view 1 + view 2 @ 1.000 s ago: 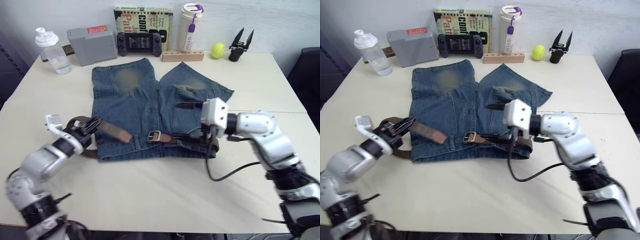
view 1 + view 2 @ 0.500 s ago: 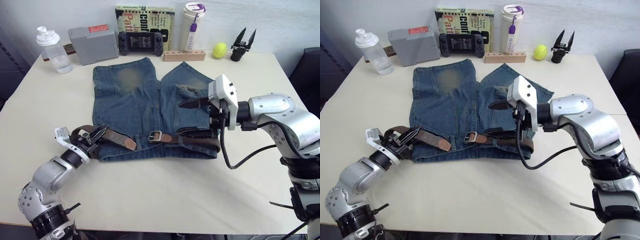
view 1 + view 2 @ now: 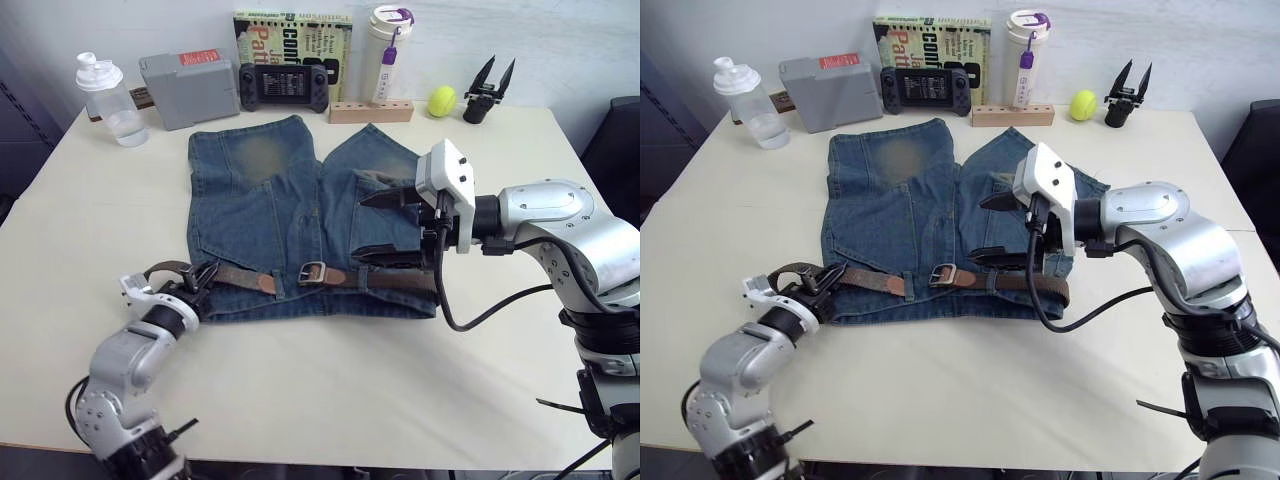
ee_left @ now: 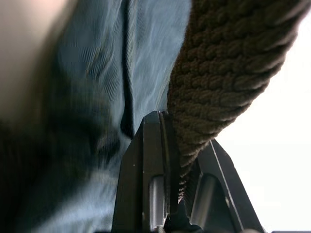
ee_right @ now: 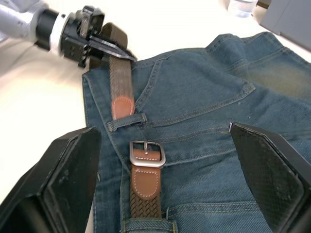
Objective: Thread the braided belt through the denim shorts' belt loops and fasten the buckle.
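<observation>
Belt, dark brown braided strap [image 3: 232, 276] — long axis along the waistband of my mid-blue denim shorts [image 3: 290, 215], tan tip toward the silver buckle [image 5: 146, 153]. Left gripper [image 3: 200, 284] clamps the strap; right gripper [image 3: 385, 228] hovers spread — holding nothing.

Silver-grey jointed arms, black cables, white wrist blocks, black jaws.

One pair of shorts [image 3: 290, 230], one belt [image 3: 330, 277], one buckle [image 3: 310, 272]. Behind them: two bottles [image 3: 104, 99] [image 3: 384, 55], one grey box [image 3: 186, 90], one game console [image 3: 282, 86], one book [image 3: 292, 35], one wooden block [image 3: 371, 111], one ball [image 3: 441, 100].
</observation>
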You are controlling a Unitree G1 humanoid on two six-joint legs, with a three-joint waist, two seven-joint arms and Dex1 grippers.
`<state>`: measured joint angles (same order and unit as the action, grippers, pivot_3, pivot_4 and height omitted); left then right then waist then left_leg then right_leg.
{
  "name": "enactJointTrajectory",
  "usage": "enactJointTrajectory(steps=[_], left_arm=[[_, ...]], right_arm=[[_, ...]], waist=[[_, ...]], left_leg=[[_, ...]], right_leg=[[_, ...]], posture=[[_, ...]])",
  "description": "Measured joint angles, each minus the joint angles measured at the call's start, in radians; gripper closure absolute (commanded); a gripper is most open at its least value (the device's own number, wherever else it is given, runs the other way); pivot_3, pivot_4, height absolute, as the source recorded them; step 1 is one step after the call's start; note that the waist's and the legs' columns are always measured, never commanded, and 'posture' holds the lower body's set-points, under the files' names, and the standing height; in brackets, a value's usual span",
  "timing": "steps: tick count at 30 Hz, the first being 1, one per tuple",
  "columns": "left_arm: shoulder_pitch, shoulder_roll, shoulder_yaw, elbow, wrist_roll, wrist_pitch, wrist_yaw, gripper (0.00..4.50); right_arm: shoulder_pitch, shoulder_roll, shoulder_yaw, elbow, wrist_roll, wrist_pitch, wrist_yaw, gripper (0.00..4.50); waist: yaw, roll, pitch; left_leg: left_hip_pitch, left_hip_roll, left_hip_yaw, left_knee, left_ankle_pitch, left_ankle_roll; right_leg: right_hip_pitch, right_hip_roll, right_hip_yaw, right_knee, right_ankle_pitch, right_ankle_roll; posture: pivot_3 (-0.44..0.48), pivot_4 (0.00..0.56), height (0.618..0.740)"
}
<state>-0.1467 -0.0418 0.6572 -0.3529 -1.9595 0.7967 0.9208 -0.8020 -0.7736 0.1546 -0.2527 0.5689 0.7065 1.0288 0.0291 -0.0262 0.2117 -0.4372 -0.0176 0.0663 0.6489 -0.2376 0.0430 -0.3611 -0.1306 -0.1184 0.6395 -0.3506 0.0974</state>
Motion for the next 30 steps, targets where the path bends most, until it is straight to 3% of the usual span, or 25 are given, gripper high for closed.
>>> enactJointTrajectory(steps=[5,12,17,21,30], left_arm=[[0.066,-0.015,-0.077,-0.058,0.000,-0.061,0.015,4.50],[0.098,0.030,-0.165,-0.065,0.000,-0.069,0.002,4.50],[0.099,0.063,-0.233,-0.060,0.000,-0.074,-0.006,4.50],[0.099,0.094,-0.265,-0.059,0.000,-0.100,0.005,4.50],[0.118,0.204,-0.372,-0.085,0.022,-0.193,0.103,4.50]], right_arm=[[0.000,0.000,-0.003,-0.011,-0.001,0.012,-0.013,0.03],[0.019,-0.004,0.012,-0.035,-0.043,-0.017,0.002,0.03],[0.152,-0.008,0.195,-0.131,-0.307,-0.289,-0.002,0.03],[0.191,0.058,0.306,-0.131,-0.532,-0.526,-0.063,0.03],[0.200,0.135,0.312,-0.055,-0.663,-0.620,-0.130,0.03]], waist=[[0.000,0.000,0.000],[0.011,0.000,0.000],[0.026,0.000,0.000],[0.024,0.000,0.000],[0.022,0.000,0.000]], left_leg=[[0.000,0.000,0.000,0.000,0.000,0.001],[0.000,0.000,-0.001,0.000,-0.001,-0.001],[0.000,-0.001,-0.001,0.000,-0.002,-0.002],[0.001,-0.001,0.000,0.000,-0.002,-0.003],[0.003,-0.001,-0.001,-0.001,0.000,0.000]], right_leg=[[0.000,0.000,0.000,-0.001,0.000,0.000],[0.001,0.000,-0.001,-0.003,0.000,0.000],[0.002,0.000,-0.001,-0.003,0.001,0.001],[0.002,0.001,-0.001,-0.004,0.001,0.002],[0.004,0.001,0.000,-0.004,0.001,0.002]], posture=[[0.000,0.150,0.697],[0.000,0.150,0.697],[0.000,0.150,0.697],[0.000,0.150,0.697],[0.000,0.150,0.697]])
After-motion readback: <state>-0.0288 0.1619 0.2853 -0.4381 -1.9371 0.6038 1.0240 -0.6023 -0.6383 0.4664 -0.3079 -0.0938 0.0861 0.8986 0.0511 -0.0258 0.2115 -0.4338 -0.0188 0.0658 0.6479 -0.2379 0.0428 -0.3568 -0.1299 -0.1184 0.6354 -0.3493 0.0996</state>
